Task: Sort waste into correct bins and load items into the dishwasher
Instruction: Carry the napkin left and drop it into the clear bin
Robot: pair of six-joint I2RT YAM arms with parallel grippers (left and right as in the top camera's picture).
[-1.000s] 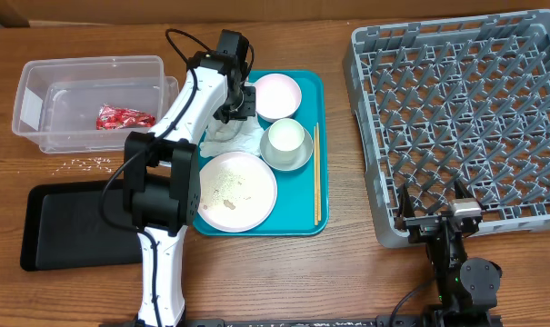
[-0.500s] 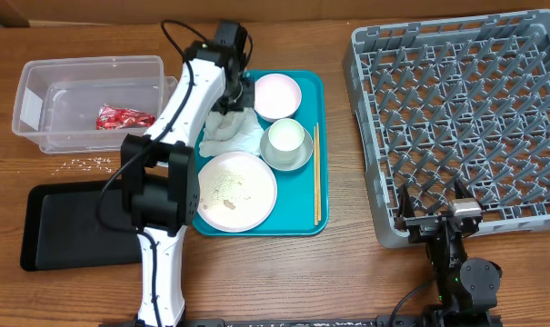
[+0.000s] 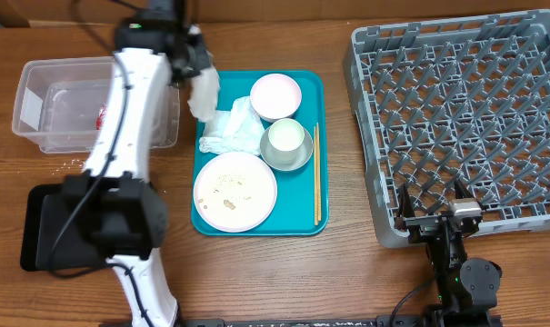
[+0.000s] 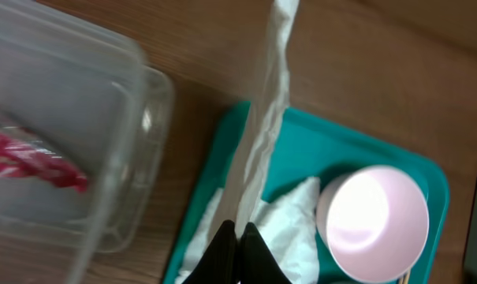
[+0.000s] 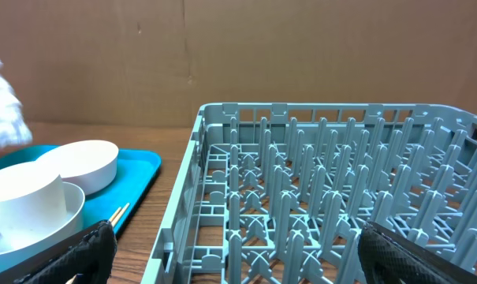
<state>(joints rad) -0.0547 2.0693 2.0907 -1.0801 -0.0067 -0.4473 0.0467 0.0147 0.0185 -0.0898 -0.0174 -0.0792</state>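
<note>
My left pincer (image 4: 236,235): clenched on white napkin (image 4: 271,102), hanging over teal tray's (image 3: 302,213) far-left corner beside clear tub (image 3: 38,73). My right pincer (image 3: 434,216): splayed wide by dish rack (image 3: 365,54).

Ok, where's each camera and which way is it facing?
Overhead: above the table, looking straight down on teal tray, clear tub, dish rack; both arms show.
Left wrist: looks down past the shut left gripper holding a napkin.
Right wrist: low, facing level across the rack; open right gripper at bottom corners.
Shared: the pink bowl appears in all three.
</note>
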